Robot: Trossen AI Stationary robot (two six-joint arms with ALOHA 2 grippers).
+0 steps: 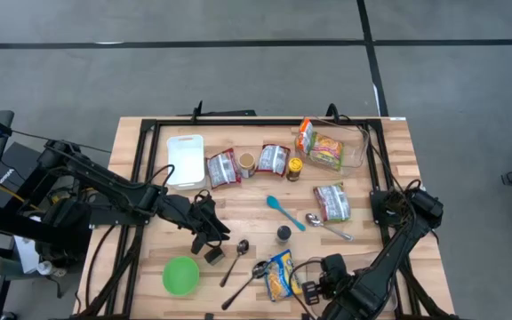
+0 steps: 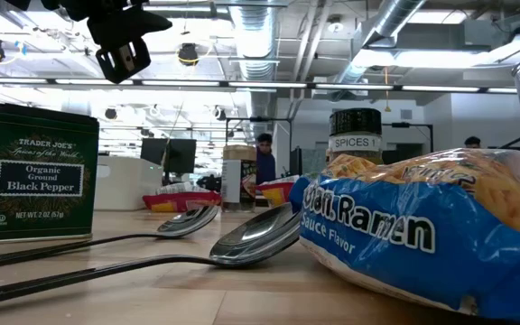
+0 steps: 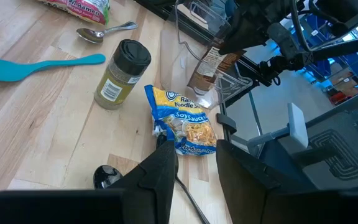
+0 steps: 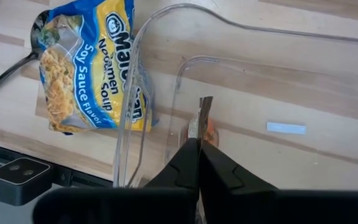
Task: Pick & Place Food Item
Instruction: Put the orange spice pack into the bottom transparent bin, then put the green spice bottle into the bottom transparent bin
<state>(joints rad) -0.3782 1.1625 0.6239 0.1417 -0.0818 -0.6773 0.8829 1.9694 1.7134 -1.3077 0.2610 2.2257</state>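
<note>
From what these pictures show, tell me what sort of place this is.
Most likely an open robotics lab or workshop in an office-like hall. The wooden table stands on a bare concrete floor; the low view shows exposed ceiling ducts, desk monitors and a person working in the background.

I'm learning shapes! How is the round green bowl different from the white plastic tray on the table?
The round green bowl is a circle, while the white plastic tray is a rectangle with rounded corners. The bowl is bright green; the tray is plain white. In the high view, the bowl lies near the table's bottom edge and the tray near its top edge. Both rest flat on the wooden table, open side up.
</note>
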